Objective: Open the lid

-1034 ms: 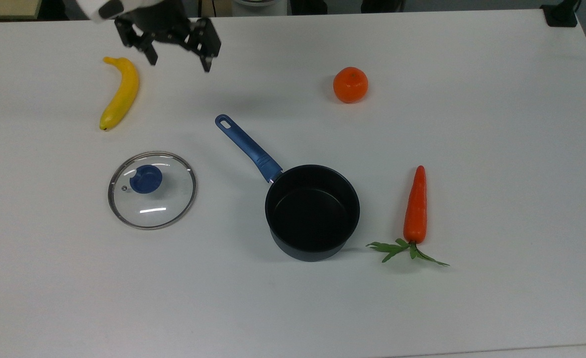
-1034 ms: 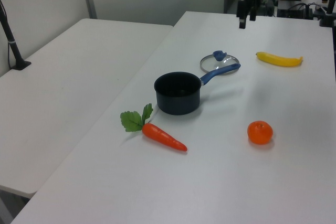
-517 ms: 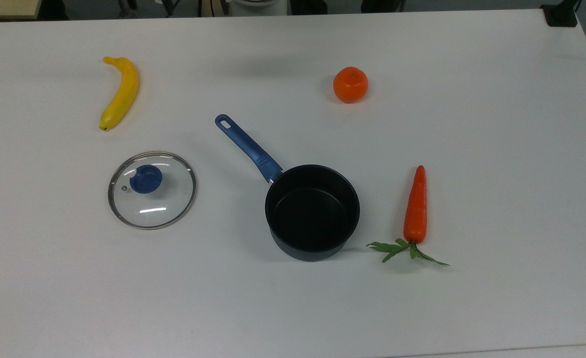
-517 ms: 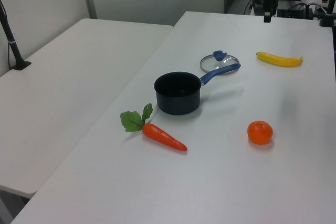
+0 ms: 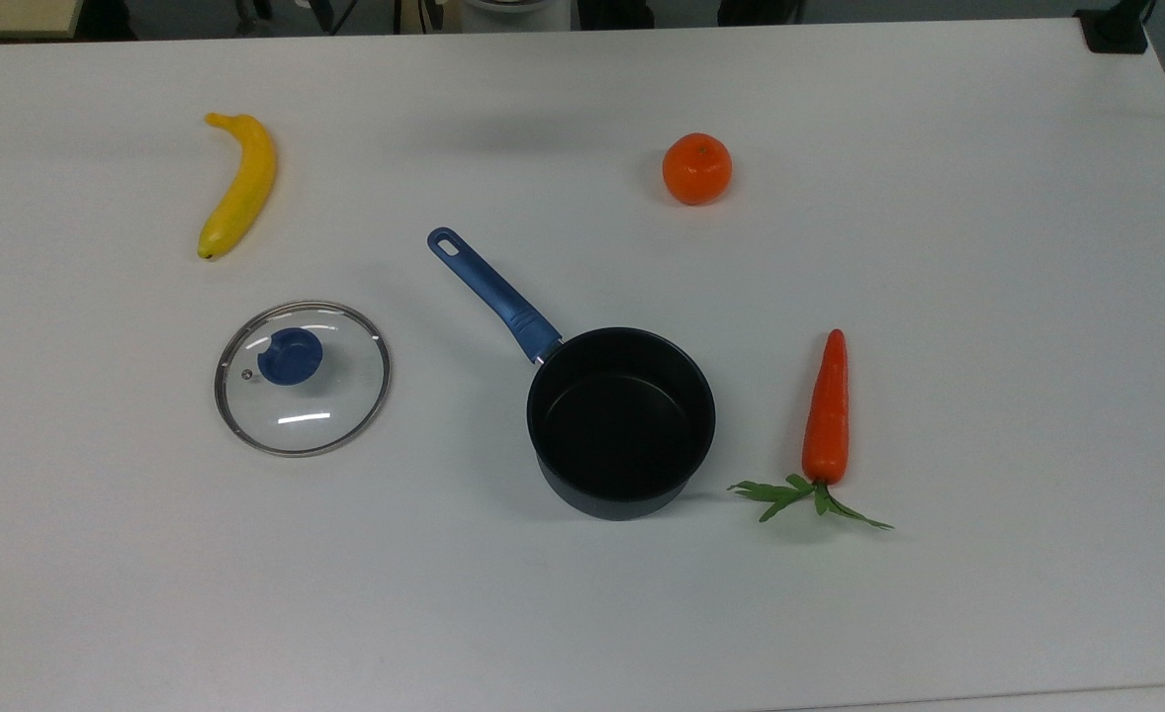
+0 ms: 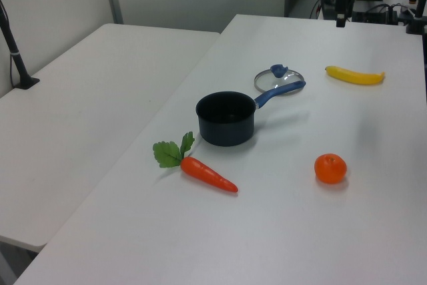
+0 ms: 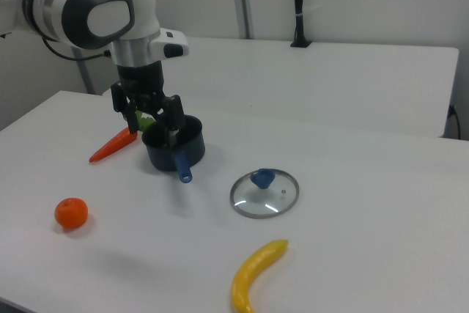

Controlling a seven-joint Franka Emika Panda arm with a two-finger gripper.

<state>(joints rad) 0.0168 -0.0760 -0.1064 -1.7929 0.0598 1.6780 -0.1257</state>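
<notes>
The gripper is withdrawing from the table: a second ago it was hanging at the upper left of the top view, beside the banana, and near the top right of the left view; it is now sitting at the left view's top right edge.

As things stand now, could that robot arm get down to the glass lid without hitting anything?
Probably yes. The lid lies flat on the bare table, apart from the saucepan and the banana, with its blue knob facing up and nothing above it.
</notes>
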